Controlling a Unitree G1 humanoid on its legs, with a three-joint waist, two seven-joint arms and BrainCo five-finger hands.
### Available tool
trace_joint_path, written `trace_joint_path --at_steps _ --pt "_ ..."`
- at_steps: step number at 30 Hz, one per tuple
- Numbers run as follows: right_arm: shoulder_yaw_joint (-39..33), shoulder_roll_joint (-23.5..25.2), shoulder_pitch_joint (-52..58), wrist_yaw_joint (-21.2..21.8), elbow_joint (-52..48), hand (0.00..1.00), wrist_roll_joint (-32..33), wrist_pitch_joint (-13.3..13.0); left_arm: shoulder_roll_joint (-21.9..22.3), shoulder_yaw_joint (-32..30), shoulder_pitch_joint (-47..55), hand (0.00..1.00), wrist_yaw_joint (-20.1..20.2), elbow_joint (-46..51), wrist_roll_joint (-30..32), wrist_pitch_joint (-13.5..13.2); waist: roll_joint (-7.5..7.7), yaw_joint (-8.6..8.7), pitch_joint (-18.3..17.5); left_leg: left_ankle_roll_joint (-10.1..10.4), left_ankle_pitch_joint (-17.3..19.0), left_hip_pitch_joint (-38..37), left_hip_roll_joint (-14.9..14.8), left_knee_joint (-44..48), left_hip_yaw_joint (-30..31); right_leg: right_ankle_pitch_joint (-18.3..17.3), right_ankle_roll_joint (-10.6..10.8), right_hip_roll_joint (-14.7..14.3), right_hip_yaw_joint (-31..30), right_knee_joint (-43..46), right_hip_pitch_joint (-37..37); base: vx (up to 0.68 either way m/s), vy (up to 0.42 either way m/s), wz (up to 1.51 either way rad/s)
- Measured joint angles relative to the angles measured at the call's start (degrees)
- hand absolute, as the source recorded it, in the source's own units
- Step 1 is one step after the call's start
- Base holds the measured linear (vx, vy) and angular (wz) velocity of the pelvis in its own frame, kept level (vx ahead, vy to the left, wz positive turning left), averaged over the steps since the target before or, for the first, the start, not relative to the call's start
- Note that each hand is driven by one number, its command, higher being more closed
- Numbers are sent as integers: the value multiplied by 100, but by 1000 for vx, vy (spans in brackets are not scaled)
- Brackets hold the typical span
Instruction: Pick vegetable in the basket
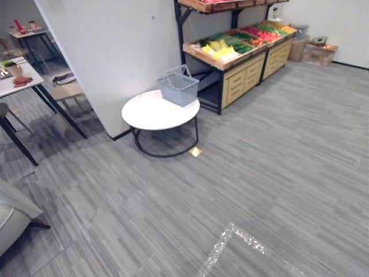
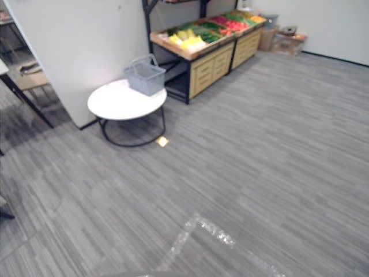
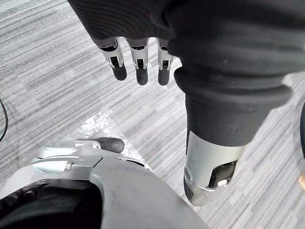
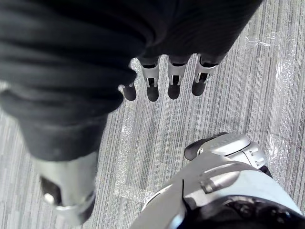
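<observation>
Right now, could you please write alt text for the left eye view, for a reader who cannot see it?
A grey shopping basket stands on a round white table on grey carpet. Behind it, to the right, a wooden stand displays yellow, green and red vegetables.

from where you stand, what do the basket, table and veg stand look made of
Basket: likely grey plastic, matte, with slatted walls. Table: smooth white top, perhaps laminate; thin black legs look like metal. Stand: pale wood, seemingly, with panelled fronts and dark metal-looking frame.
</observation>
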State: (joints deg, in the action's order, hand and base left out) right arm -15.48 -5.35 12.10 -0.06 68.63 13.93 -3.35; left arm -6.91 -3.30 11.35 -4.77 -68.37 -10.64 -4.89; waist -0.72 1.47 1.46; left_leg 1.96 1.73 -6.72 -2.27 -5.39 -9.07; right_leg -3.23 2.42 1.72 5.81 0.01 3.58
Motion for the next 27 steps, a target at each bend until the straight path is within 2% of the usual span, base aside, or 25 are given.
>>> trace_joint_path --at_steps 3,4,5,7,8,12,13,14,16,20,21,22,27 --pt "-28 4 -115 1 12 0 -5 -13 7 -48 -82 0 4 -4 0 -2 47 -5 168 19 12 -58 24 -1 -25 3 1 14 34 -70 86 118 7 0" --pt "-45 13 -166 1 32 0 -7 -38 4 -69 -104 0 7 -3 1 -2 -11 -7 185 23 13 -85 33 -1 -85 8 9 21 42 -117 157 88 -7 -6" --pt "-46 14 -194 3 38 0 -8 -45 11 -109 -111 0 7 -3 1 -3 42 -6 250 43 25 -126 37 -1 -127 14 20 24 48 -125 191 86 -10 -7" --pt "-75 28 -211 2 37 0 -8 -58 8 -114 -108 0 9 -4 5 -3 15 -4 246 97 59 -194 31 -1 -132 18 30 23 64 -175 285 69 -20 -3" --pt "-152 48 -228 3 37 0 -9 -67 8 -114 -107 0 6 -4 11 -3 64 -3 278 112 69 -233 31 -1 -135 26 45 24 65 -195 327 40 -22 0" --pt "-206 73 -277 -1 32 0 -16 -91 -1 -113 -125 0 21 0 12 -7 18 -4 299 116 72 -254 29 -2 -145 25 55 28 68 -208 355 -11 -6 0" --pt "-200 72 -297 -2 31 0 -12 -92 -2 -114 -131 0 20 1 12 -9 86 -4 350 116 72 -244 28 -2 -147 24 56 28 67 -211 344 -81 -36 -2" --pt "-194 73 -311 -3 28 0 -10 -95 -6 -112 -141 0 20 3 12 -13 26 -4 335 116 72 -249 22 -2 -154 23 57 24 65 -218 348 -92 -39 -2" --pt "-149 70 -312 -18 4 0 -8 -117 -5 -109 -142 0 14 5 11 -23 61 -6 361 116 73 -244 13 -3 -171 23 56 18 62 -229 324 -82 -30 -3" --pt "87 50 -275 -80 -61 0 -14 -331 0 -82 -101 0 -75 25 17 -191 48 -7 357 109 71 -240 -24 -35 -259 30 76 -14 33 -261 304 -98 -38 -9" --pt "135 43 -254 -79 -96 0 -10 -356 0 -38 -79 0 -118 61 18 -216 88 -10 378 102 67 -233 -34 -36 -278 29 86 -23 22 -287 289 -99 -49 -10" --pt "136 46 -232 -77 -131 0 -9 -371 2 -29 -73 0 -130 67 19 -218 50 -7 359 92 60 -229 -41 -36 -284 23 96 -29 24 -286 280 -81 -49 -6" --pt "129 48 -190 -63 -138 0 32 -377 18 -33 -37 0 -186 125 24 -253 81 -5 348 94 62 -162 -62 -37 -270 19 105 -49 57 -303 253 -15 -22 1"
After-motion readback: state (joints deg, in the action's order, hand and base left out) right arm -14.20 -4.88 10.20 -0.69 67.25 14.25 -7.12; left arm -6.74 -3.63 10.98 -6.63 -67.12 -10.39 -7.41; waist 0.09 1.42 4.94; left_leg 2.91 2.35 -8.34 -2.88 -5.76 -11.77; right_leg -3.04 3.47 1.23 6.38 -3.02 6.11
